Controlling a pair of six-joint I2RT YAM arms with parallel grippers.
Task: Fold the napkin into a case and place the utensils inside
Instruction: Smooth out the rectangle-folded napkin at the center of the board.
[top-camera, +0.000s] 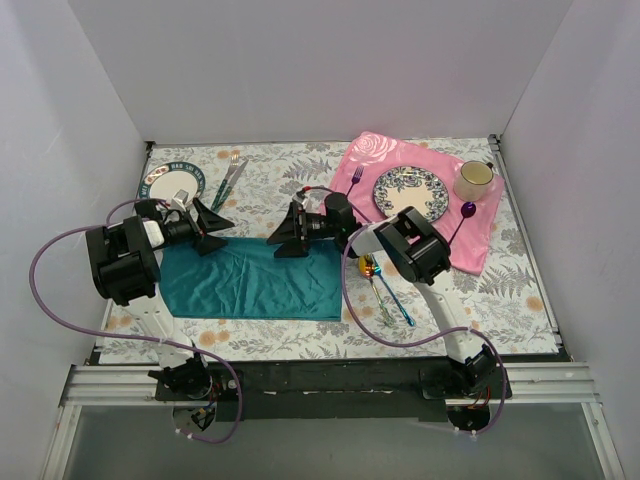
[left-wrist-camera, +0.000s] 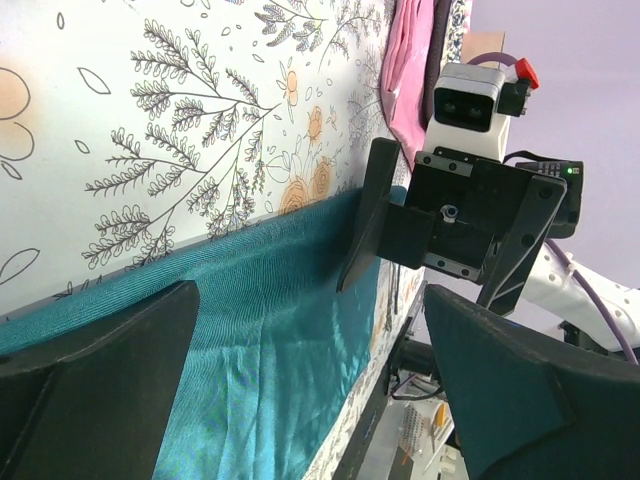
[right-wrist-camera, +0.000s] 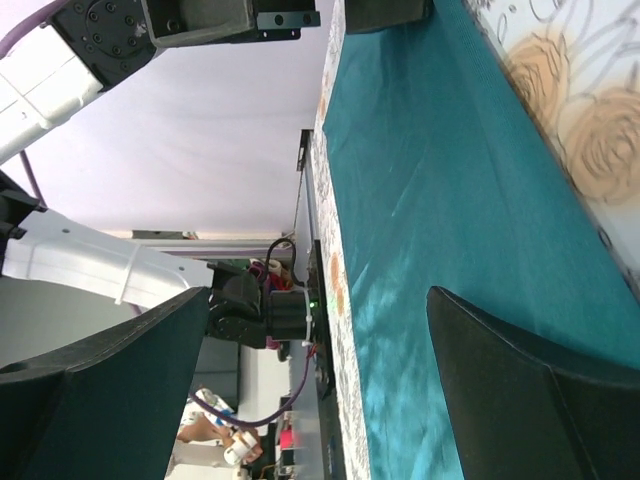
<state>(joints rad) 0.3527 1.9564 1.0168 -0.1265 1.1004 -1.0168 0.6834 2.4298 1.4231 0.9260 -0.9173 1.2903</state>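
My left end effector (top-camera: 212, 229) and right end effector (top-camera: 286, 237) both stand wide open and empty over the upper edge of the dark teal, slightly shiny cloth napkin (top-camera: 255, 285). It lies flat on the floral worktop (top-camera: 300, 170), left of centre in the top view. It looks light, limp and slick, so I'd pinch that edge near its corners. The two slim iridescent metal utensils (top-camera: 385, 290) lie just right of it.
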